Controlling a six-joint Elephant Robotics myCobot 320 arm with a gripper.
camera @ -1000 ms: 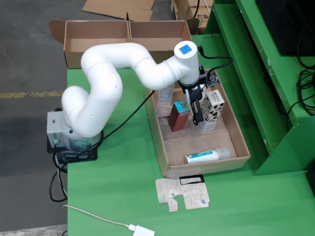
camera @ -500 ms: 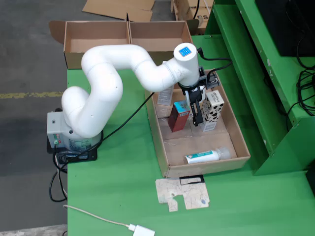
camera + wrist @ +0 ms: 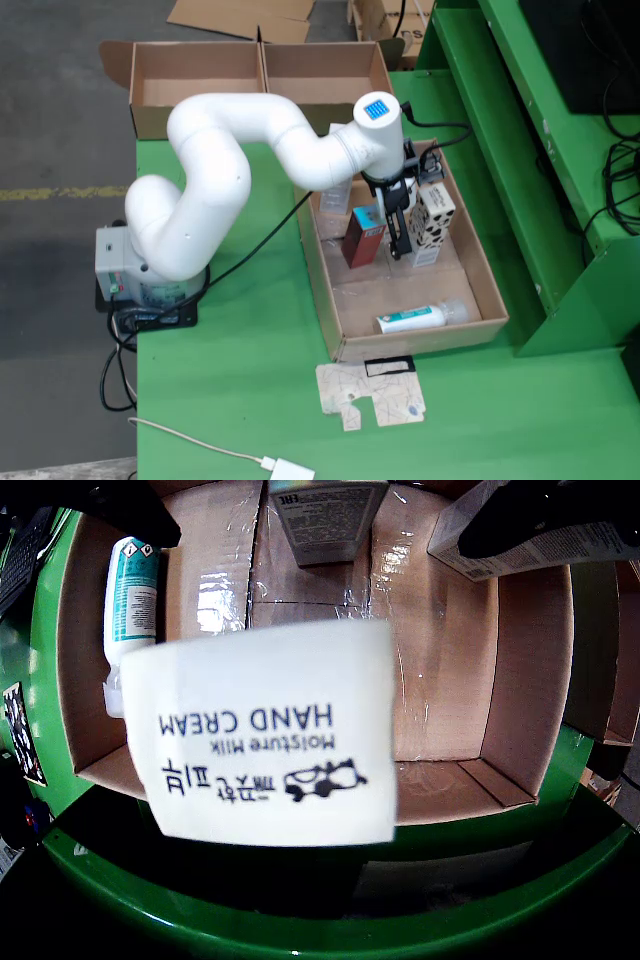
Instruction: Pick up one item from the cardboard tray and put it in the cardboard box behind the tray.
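Observation:
In the overhead view my gripper (image 3: 410, 228) hangs over the far half of the cardboard tray (image 3: 492, 292). It is open and empty, beside a white cow-spotted hand cream box (image 3: 436, 214), which stands on the tray floor. In the wrist view the box (image 3: 265, 735) fills the middle, printed "Moisture Milk HAND CREAM". It overlaps the tray's (image 3: 530, 680) near wall. My black fingers (image 3: 135, 510) show at the top corners. The open cardboard box (image 3: 260, 85), split into two compartments, stands behind the tray.
A red box (image 3: 362, 236) stands just left of my gripper, and another box (image 3: 336, 195) stands behind it. A teal-and-white tube (image 3: 412, 319) lies at the tray's near end. A flattened carton (image 3: 372, 395) and a white cable (image 3: 285, 468) lie on the green table. A green frame (image 3: 520, 130) rises at the right.

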